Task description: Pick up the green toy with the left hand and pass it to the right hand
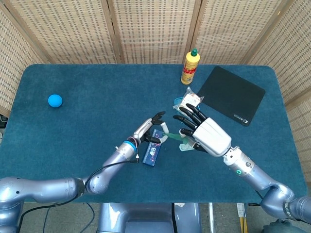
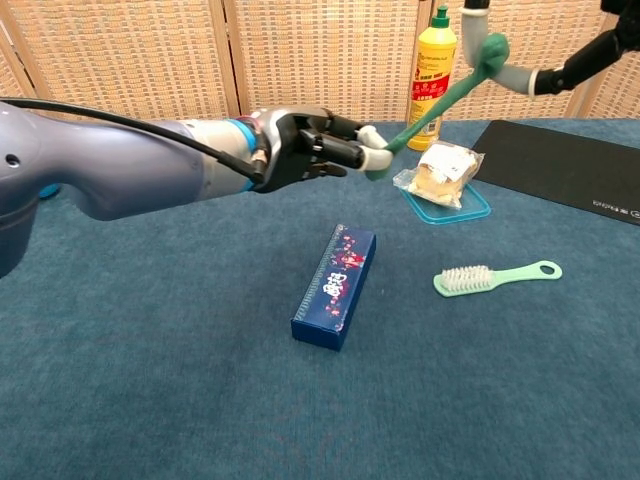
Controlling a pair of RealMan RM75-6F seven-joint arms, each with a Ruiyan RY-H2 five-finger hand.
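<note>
The slender, stretchy green toy (image 2: 440, 95) hangs taut above the surface, its lower end pinched by the left hand (image 2: 310, 150), its 1 o'clock end gripped by the right hand (image 1: 201, 131). Releasing now could make it snap back.

Slim green toy (image 2: 447, 93), raised above the table, tilted, seemingly held at both ends

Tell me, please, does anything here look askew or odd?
Only the green toy: it stretches taut in mid-air, the left hand gripping one end and the right hand the other. Nothing looks spilled or damaged.
</note>
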